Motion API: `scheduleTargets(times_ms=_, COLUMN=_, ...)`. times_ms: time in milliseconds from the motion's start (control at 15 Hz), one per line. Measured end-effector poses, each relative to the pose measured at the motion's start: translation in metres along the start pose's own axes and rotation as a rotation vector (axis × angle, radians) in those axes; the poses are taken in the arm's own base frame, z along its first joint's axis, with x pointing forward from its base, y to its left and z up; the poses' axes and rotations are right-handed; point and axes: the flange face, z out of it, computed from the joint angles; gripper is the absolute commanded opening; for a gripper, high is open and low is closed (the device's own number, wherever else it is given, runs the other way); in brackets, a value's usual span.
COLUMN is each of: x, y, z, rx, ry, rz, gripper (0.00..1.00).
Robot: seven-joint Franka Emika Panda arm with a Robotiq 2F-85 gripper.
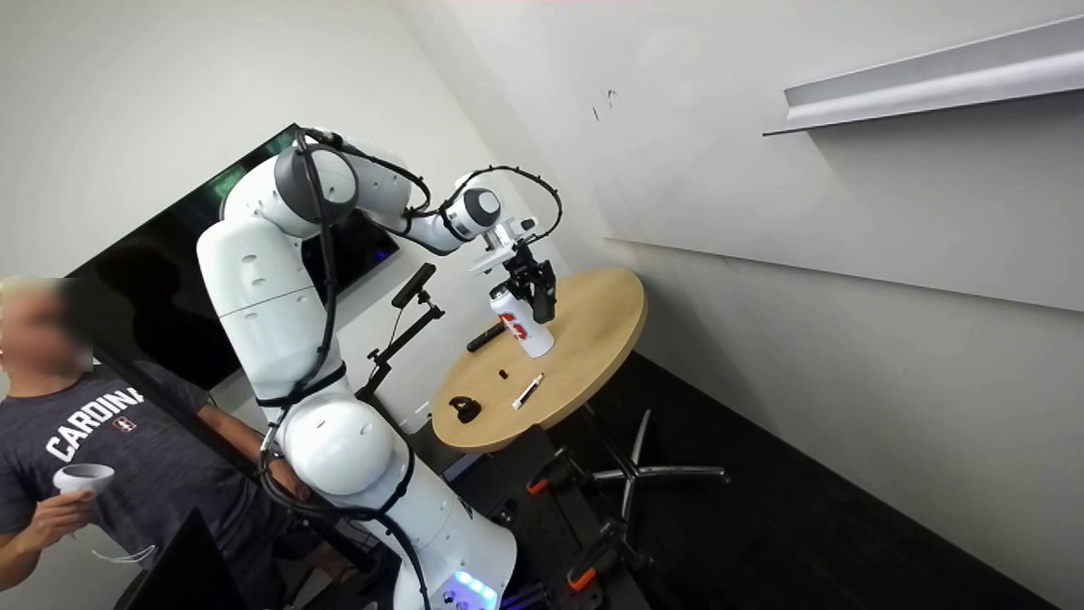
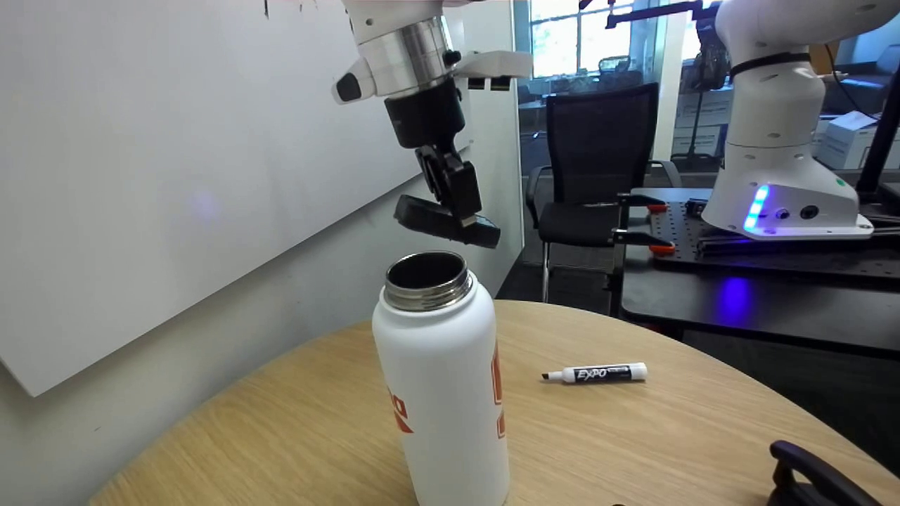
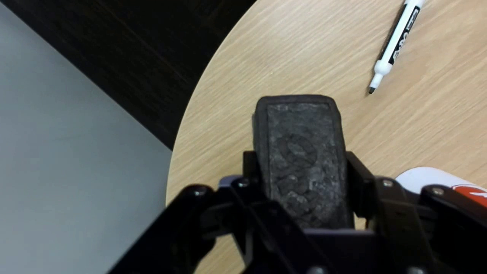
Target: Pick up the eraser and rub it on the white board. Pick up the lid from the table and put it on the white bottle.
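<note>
My gripper (image 1: 542,292) is shut on the eraser (image 3: 300,144), a dark block whose two sides touch the fingers in the wrist view. The eraser is held in the air above the round table. In an exterior view the eraser (image 2: 422,216) appears just above and behind the mouth of the white bottle (image 2: 443,379). The bottle stands upright and uncapped, with red marks. A black lid (image 1: 465,408) with a loop handle lies on the table; part of it shows at a corner (image 2: 815,485). The white board (image 1: 720,178) bears small dark scribbles (image 1: 605,103).
An uncapped marker (image 2: 598,373) and a tiny dark cap (image 1: 503,374) lie on the round wooden table (image 1: 605,305). A black bar (image 1: 485,336) is behind the bottle. A metal ledge (image 1: 931,76) juts from the board. A person (image 1: 127,440) stands beside the arm.
</note>
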Motion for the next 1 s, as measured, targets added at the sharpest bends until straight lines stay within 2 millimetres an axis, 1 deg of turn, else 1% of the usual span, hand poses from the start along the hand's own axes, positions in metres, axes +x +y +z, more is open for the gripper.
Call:
scheduleTargets(times_ms=67, x=0.004, y=0.001, z=0.003, rx=0.006, ry=-0.002, rz=0.000, gripper=0.31)
scheduleTargets(times_ms=267, x=0.007, y=0.001, z=0.003, rx=0.007, ry=-0.001, rz=0.001, gripper=0.31)
scheduleTargets(times_ms=333, x=0.007, y=0.002, z=0.006, rx=0.007, ry=-0.006, rz=0.007, gripper=0.31)
scheduleTargets(times_ms=467, x=0.011, y=0.006, z=0.019, rx=0.008, ry=-0.028, rz=0.033, gripper=0.31)
scheduleTargets(times_ms=733, x=0.028, y=0.011, z=0.060, rx=0.027, ry=-0.090, rz=0.063, gripper=0.31)
scheduleTargets(times_ms=1000, x=0.042, y=0.005, z=0.104, rx=0.066, ry=-0.153, rz=0.070, gripper=0.31)
